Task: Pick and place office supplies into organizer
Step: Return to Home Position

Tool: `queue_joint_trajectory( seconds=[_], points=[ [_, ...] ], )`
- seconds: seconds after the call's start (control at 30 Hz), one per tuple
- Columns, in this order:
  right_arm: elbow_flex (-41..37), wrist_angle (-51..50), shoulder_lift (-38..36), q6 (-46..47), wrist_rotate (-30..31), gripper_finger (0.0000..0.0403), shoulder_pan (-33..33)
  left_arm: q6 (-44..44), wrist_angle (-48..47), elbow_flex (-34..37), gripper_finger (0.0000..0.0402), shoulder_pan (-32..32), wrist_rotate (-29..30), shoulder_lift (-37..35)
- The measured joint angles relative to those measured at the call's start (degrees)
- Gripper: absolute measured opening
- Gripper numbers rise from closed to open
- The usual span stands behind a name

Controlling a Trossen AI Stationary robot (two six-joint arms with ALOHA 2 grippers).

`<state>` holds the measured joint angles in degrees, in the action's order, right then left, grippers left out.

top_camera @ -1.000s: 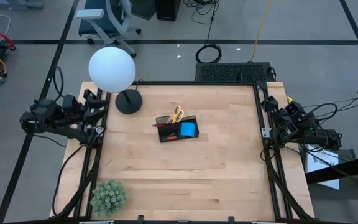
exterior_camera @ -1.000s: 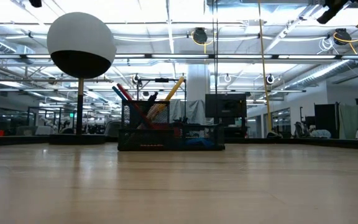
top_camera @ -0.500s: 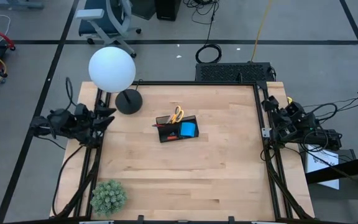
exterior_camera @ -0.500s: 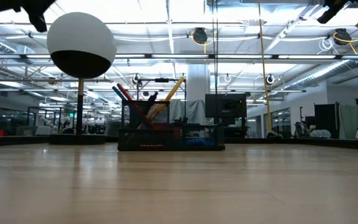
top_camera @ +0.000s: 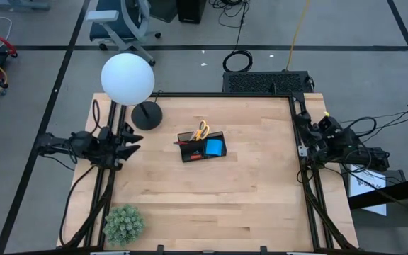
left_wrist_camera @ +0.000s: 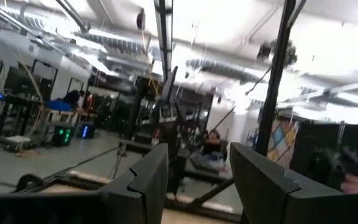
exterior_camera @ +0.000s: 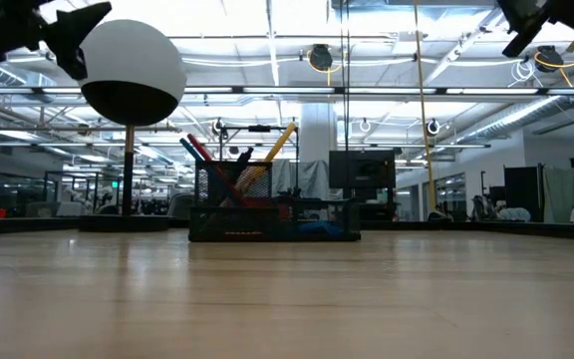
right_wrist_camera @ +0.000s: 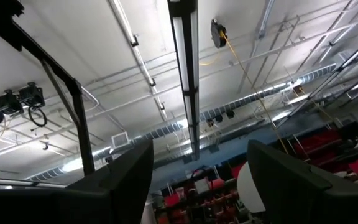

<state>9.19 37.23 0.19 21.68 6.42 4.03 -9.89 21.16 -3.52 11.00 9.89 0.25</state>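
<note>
The black organizer (top_camera: 202, 147) stands on its base at the middle of the wooden table, a little toward the far edge; the low view shows its mesh walls (exterior_camera: 272, 214). Yellow-handled scissors (top_camera: 201, 130) and a blue note pad (top_camera: 214, 147) sit in it. Red, blue and yellow pens (exterior_camera: 212, 160) lean out of its tall compartment. My left gripper (top_camera: 132, 144) hangs open above the table's left edge, well left of the organizer; nothing is between its fingers (left_wrist_camera: 143, 180). My right gripper (top_camera: 300, 125) is open above the right edge, tipped up toward the ceiling (right_wrist_camera: 197, 180).
A white globe lamp (top_camera: 127, 78) on a round black base (top_camera: 146, 115) stands at the far left corner, close to my left arm. A green plant (top_camera: 123, 223) sits at the near left corner. Bare wood lies in front of the organizer and on its right.
My left gripper has come down and toward the table's near edge, swinging out over the left edge; in the low view it has dropped into the picture beside the lamp's globe. Its fingers have stayed open. The organizer and its contents have not moved.
</note>
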Motion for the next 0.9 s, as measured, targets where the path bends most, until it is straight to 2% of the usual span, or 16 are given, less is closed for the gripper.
queue_joint_trajectory(
  seconds=[0.1,0.23,0.27,0.53,0.67,0.9],
  points=[
    [-2.9,5.8,0.0,0.3,0.8,0.0254,0.0,-0.8,4.8,3.0,0.017,0.0,0.0,0.0],
    [-8.1,16.6,0.1,1.1,1.0,0.0254,0.0,-1.0,5.1,2.9,0.017,0.0,0.0,0.0],
    [-7.9,16.5,0.0,1.1,1.1,0.0254,0.0,-0.7,5.1,2.9,0.017,0.0,0.0,0.0],
    [-8.2,10.2,0.3,1.2,1.1,0.0254,0.0,-2.3,1.6,2.9,0.017,0.0,0.0,0.1],
    [-8.2,6.8,0.3,-0.5,1.1,0.0254,0.0,-3.9,-3.5,2.9,0.017,0.1,0.0,0.1],
    [-8.3,-6.7,0.3,-6.4,1.1,0.0254,0.0,-3.0,-12.0,2.9,0.017,0.1,0.4,0.1]
  ],
)
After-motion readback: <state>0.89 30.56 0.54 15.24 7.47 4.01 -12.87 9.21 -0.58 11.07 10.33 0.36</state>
